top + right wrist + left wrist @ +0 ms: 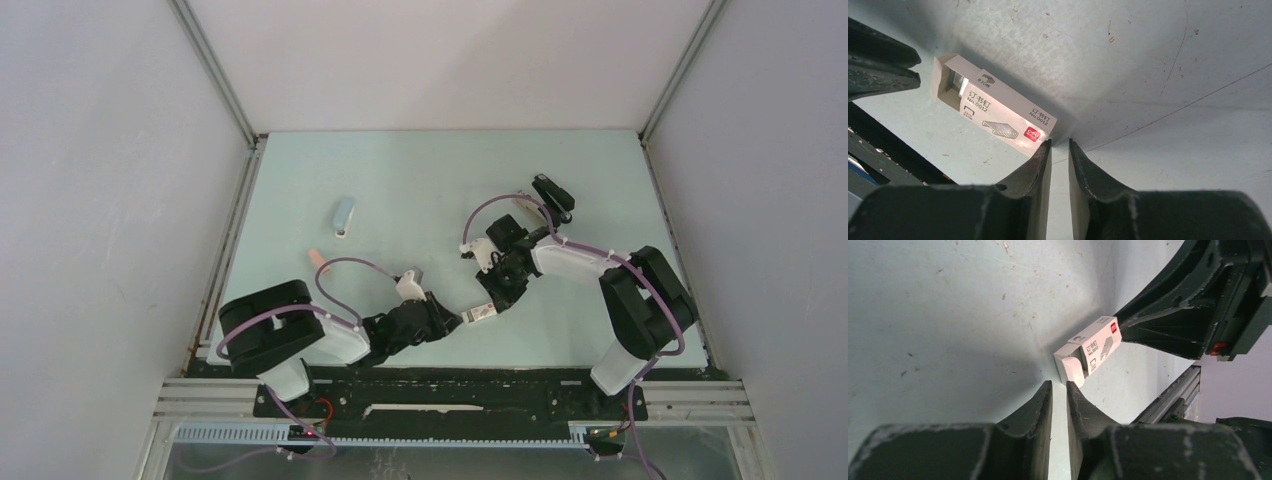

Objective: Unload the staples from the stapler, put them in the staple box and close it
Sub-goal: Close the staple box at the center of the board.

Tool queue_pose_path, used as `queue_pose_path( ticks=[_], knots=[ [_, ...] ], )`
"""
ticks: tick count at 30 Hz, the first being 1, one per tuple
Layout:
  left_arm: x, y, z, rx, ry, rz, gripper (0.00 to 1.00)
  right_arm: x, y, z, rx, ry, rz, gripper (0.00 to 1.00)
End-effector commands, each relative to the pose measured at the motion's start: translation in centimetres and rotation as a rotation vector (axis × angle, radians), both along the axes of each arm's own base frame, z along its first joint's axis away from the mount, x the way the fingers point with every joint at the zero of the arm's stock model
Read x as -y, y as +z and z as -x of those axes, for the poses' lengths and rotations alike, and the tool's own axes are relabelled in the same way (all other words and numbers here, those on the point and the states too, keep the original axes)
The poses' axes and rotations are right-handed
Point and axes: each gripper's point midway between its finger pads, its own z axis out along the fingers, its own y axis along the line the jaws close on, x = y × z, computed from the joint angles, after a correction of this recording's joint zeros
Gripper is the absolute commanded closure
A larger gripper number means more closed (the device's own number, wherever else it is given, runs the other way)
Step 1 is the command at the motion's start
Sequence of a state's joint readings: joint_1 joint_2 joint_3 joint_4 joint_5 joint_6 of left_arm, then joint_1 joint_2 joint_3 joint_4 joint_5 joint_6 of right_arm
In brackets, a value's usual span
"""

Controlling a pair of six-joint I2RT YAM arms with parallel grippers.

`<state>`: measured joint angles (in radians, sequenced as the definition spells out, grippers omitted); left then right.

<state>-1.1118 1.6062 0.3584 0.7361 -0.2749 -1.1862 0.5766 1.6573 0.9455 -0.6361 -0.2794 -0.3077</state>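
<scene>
A small white staple box [481, 313] lies on the table between both grippers. In the right wrist view the box [995, 112] has one end open, with a grey glint inside; I cannot make out staples for certain. My left gripper [1058, 383] stands at the box's [1090, 350] pulled-out end, jaws a narrow gap apart with nothing between them. My right gripper [1059, 141] sits at the other end, its left fingertip [1045, 147] against the box corner, also narrowly open and empty. A black stapler [553, 197] lies at the back right, behind the right arm.
A light-blue and white stapler-like thing [344, 215] lies at the back left, and a small pink block [318, 258] sits nearer the left arm. White walls close in the table on three sides. A black rail [450, 375] runs along the near edge.
</scene>
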Motion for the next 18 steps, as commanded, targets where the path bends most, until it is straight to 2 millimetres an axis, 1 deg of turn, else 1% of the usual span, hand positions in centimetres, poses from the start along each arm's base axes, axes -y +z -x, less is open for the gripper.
queue_pose_path(
  ticks=[1,9,18],
  knots=[
    [0.58,0.54,-0.72,0.016,0.003,0.022,0.79,-0.49,-0.17,-0.09,-0.004,0.008,0.005,0.73],
    [1.25,0.77,-0.73,0.016,-0.015,0.044,0.79,-0.43,-0.27,-0.04,-0.007,0.007,0.009,0.73],
    [1.56,0.8,-0.81,0.012,-0.018,0.059,0.79,-0.41,-0.29,-0.08,-0.008,0.007,0.01,0.73]
  ],
)
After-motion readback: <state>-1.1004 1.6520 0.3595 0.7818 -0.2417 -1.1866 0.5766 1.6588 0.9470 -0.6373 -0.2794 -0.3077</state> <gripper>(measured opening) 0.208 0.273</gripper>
